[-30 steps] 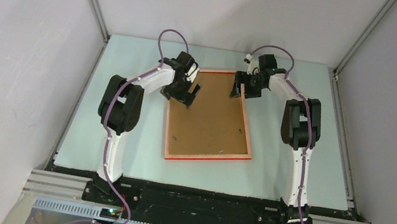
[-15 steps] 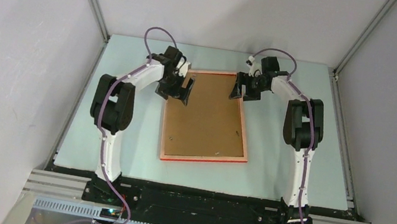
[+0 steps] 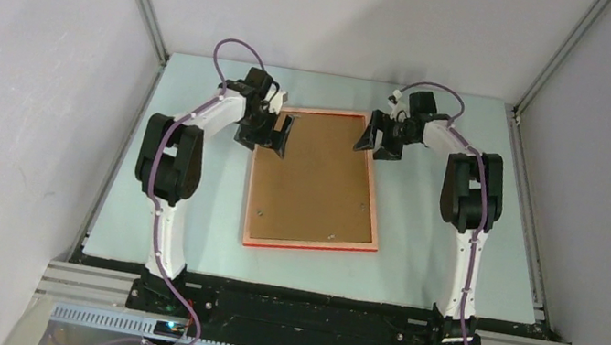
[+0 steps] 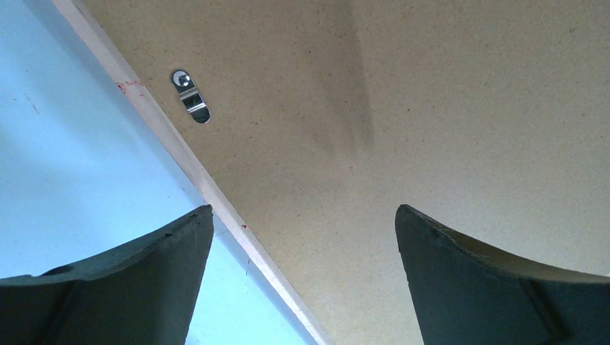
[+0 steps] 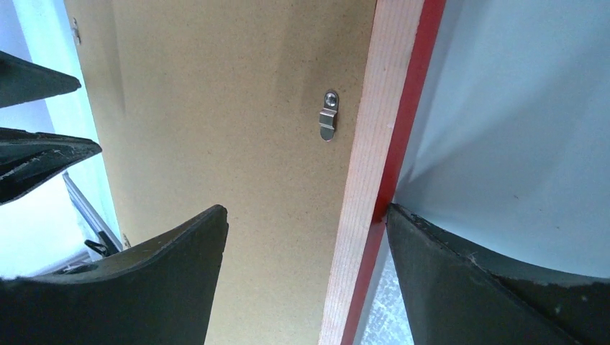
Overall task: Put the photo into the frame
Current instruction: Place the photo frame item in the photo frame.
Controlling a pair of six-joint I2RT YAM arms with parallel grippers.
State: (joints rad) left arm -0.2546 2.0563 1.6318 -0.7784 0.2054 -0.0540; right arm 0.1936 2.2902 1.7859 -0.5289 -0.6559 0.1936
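Frame: lies flat and back up in the middle of the table, between the two arms. Its long sides run near to far, a little askew. The back is pale pink-orange, and red shows along the near and right outer edges.
Board: brown, sits inside the frame and fills its whole opening.
Photo: cannot be seen, and whether it lies under the board cannot be told.
Clips: one small metal clip sits on the board just beside the left rail. Another sits just beside the right rail.
Left gripper: at the frame's far left corner, jaws wide, holding nothing.
Left gripper, wrist view: the left finger is over the table and the right finger over the board, with the frame's left rail running between them.
Right gripper: at the frame's far right corner, jaws wide, nothing clamped.
Right gripper, wrist view: the left finger is over the board. The right finger is on the outer side of the right rail, its tip at the red edge. Whether it touches cannot be told.
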